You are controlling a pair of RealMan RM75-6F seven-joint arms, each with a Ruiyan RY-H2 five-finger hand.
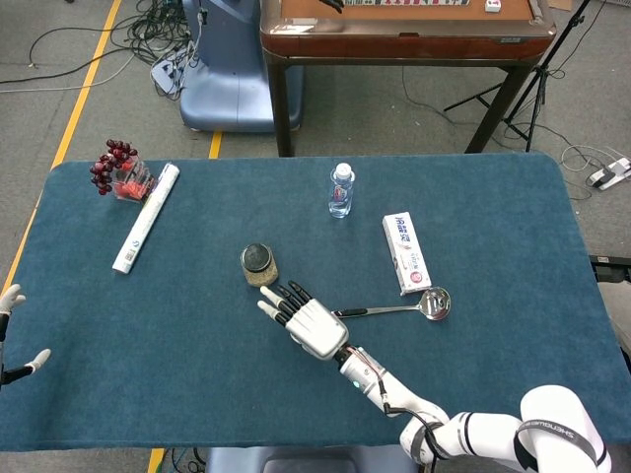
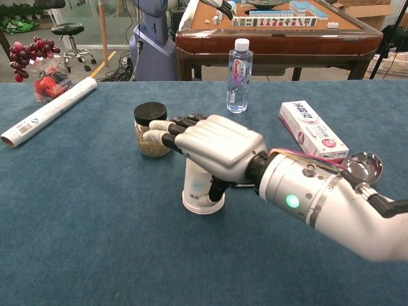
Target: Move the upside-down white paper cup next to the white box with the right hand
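The upside-down white paper cup (image 2: 201, 191) stands on the blue tablecloth under my right hand (image 2: 213, 143). The palm lies over the cup's top, the fingers stretch out flat toward the jar, and the thumb reaches down against the cup's right side. In the head view the right hand (image 1: 308, 320) hides the cup completely. The white box (image 2: 313, 132) lies flat to the right, well apart from the cup; the head view has this white box (image 1: 406, 252) right of centre. Only fingertips of my left hand (image 1: 12, 298) show at the table's left edge, spread and holding nothing.
A black-lidded jar (image 2: 150, 129) stands just beyond the right fingertips. A metal ladle (image 2: 360, 167) lies between the cup and the box. A water bottle (image 2: 239, 75) stands behind. A paper roll (image 2: 48, 110) and grapes (image 2: 32, 54) are far left.
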